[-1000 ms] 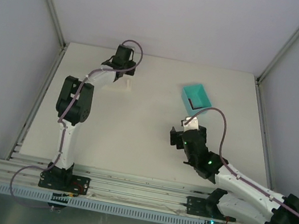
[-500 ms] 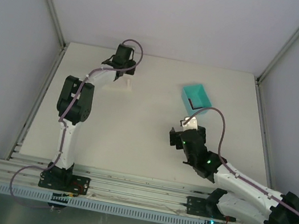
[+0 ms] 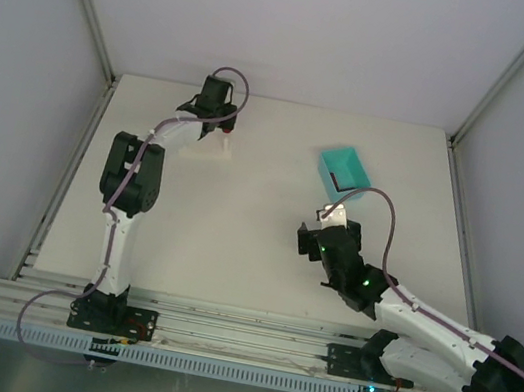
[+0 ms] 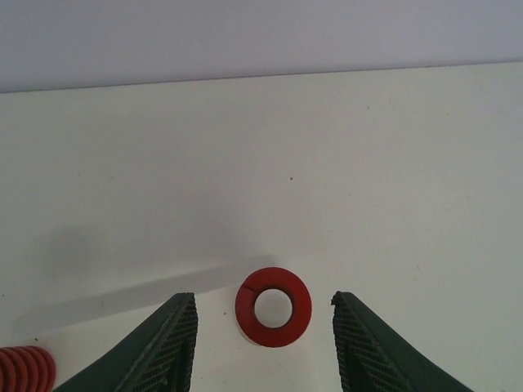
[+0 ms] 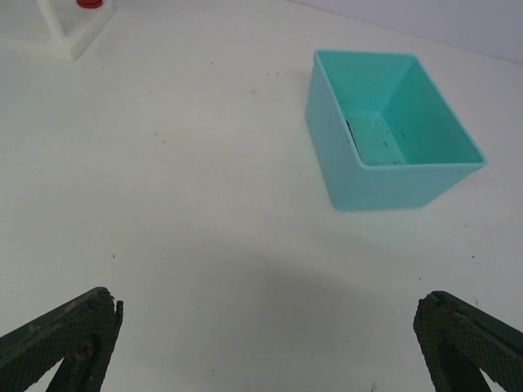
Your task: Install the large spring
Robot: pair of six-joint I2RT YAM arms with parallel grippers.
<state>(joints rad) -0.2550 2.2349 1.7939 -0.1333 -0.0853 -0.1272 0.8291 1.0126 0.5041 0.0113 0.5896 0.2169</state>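
Since a second ago: left gripper (image 4: 261, 297) no longer clenched, now released, with its fingers (image 4: 167, 347) standing off the spring (image 4: 299, 309) on both sides and a strip of pale surface showing in each gap. From overhead, the left arm in almost the same far-left reach as before, with a fleck of the spring's red now bare just beside the gripper. Right arm unmoved, as is the bin (image 5: 372, 186).

Spring seen end-on from the left wrist: a smooth matte red ring with a round hole and one thin slit in its upper left edge. Seated upright between the two fingertips on something white, a sliver of which shows under its lower left edge. Fingers dark, wedge-shaped, with cross-hatched inner faces. At the lower left corner, well apart from the ring, a second red coil (image 4: 24, 367), ribbed, cut off by the frame edge.

Right gripper (image 5: 265, 300) spread wide, grasping nothing, above the bare off-white table (image 3: 273, 188). Beyond it the bin: teal plastic, rectangular, open-topped, thin-walled, with a dark scuff inside. Far left in that view, a white stand (image 5: 53, 33)
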